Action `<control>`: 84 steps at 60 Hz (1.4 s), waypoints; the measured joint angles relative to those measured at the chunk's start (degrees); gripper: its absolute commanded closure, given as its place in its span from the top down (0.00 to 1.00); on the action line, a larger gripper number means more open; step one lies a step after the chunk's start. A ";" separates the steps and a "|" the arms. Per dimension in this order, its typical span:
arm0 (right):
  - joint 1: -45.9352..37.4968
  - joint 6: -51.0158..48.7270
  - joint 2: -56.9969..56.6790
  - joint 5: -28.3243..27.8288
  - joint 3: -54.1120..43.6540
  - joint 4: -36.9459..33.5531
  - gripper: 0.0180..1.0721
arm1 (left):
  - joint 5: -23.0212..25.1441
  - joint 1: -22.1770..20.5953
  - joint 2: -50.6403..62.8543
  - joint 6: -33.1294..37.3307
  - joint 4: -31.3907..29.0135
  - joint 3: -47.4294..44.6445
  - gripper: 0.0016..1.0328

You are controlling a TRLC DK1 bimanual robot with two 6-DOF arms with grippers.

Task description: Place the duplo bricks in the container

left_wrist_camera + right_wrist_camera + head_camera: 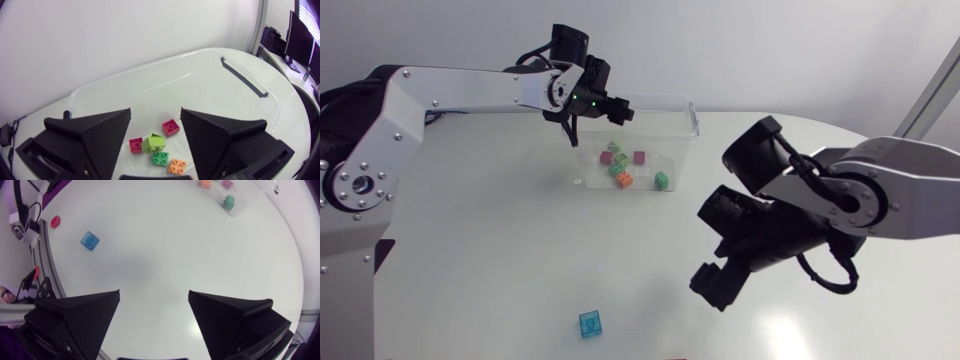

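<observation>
Though clear-walled, container (686, 138) with several bricks (624, 181)

The container (247, 199) and its orange brick (205, 183) are cut off by the right wrist view's edge.

The left arm (460, 88) is showing silver-grey links dotted with screws — the right arm (890, 190) is trailing black cables; the wedge fingers (90, 140) are looking matte black.

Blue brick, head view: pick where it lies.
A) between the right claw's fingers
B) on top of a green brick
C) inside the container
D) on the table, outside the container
D: the blue brick lies alone on the table, well apart from the container.
</observation>
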 measured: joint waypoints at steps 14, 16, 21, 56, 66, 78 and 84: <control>5.62 -6.67 -0.31 -0.17 -3.41 0.00 0.95 | 0.04 0.00 -0.77 0.24 -5.22 0.15 0.96; 6.58 -6.93 -0.15 -0.17 -3.61 -0.07 0.95 | 0.07 0.00 -1.40 0.28 -5.40 -0.42 0.96; 8.61 -7.30 0.59 -0.15 -3.67 -0.22 0.95 | 0.07 0.00 -4.22 0.46 -6.08 -2.71 0.96; 19.67 -6.86 6.27 1.38 -4.90 -0.85 0.95 | 0.09 0.39 -31.41 3.80 -12.57 -25.20 0.96; 21.97 -6.62 9.44 2.49 -4.90 -0.81 0.94 | 0.09 1.70 -38.58 6.29 -13.99 -33.66 0.96; 22.73 -6.21 11.78 3.17 -4.66 -0.92 0.94 | 0.11 3.43 -45.81 8.59 -14.60 -41.05 0.96; 23.39 -5.57 12.85 4.13 -3.41 -1.03 0.93 | 0.11 4.28 -48.26 9.73 -14.99 -43.17 0.96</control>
